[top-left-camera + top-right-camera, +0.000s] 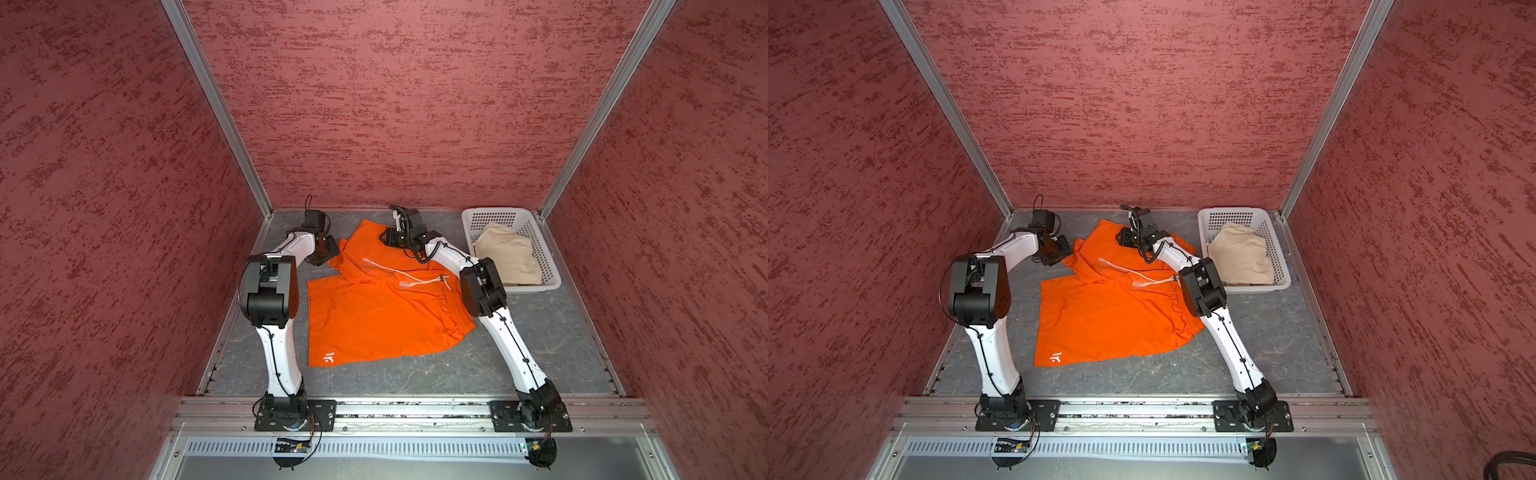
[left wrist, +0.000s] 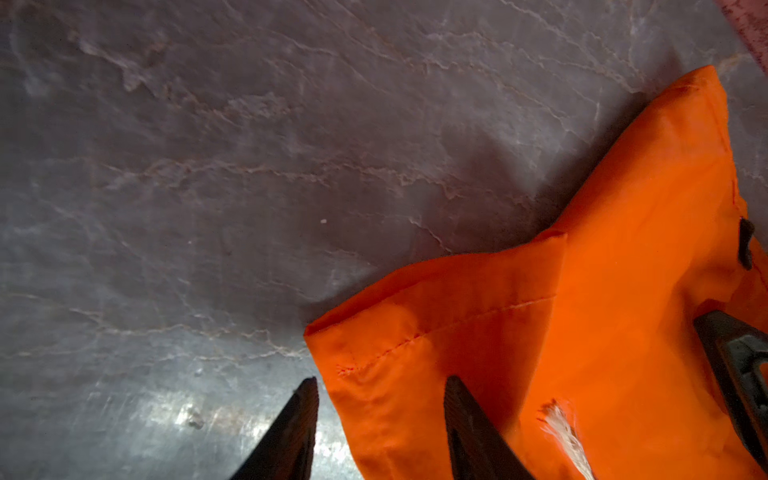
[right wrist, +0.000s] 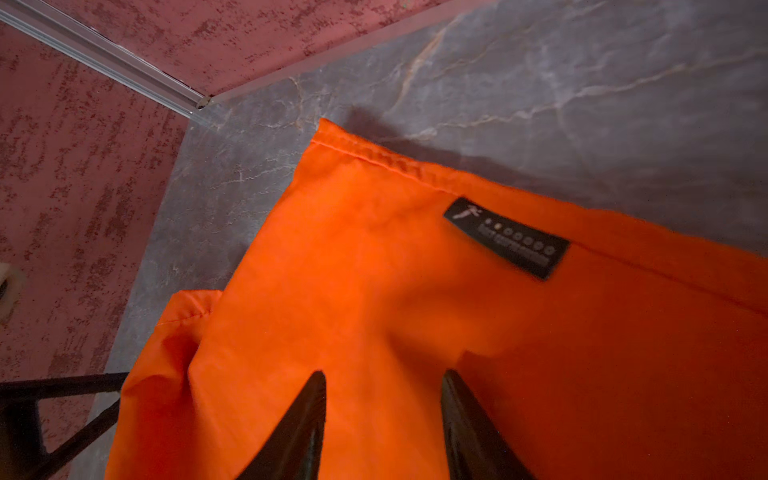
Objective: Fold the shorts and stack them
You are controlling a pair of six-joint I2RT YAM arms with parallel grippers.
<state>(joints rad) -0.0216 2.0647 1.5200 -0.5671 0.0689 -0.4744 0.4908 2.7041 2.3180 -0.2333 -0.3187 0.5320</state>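
The orange shorts (image 1: 374,316) (image 1: 1104,316) lie spread on the grey table, partly folded over at the far end, with the white drawstring (image 1: 415,278) across the top and a white logo (image 1: 329,357) at the near hem. My left gripper (image 1: 328,249) (image 2: 381,382) is open over the far left corner of the orange cloth (image 2: 602,291), one finger over bare table. My right gripper (image 1: 388,239) (image 3: 384,374) is open just above the far edge of the cloth (image 3: 415,311), near a black label (image 3: 507,237). The beige shorts (image 1: 509,257) (image 1: 1241,257) sit crumpled in the basket.
A white perforated basket (image 1: 528,288) (image 1: 1258,288) stands at the far right corner of the table. Red textured walls with aluminium posts close in the back and both sides. Bare grey table (image 1: 540,332) shows to the right of and in front of the orange shorts.
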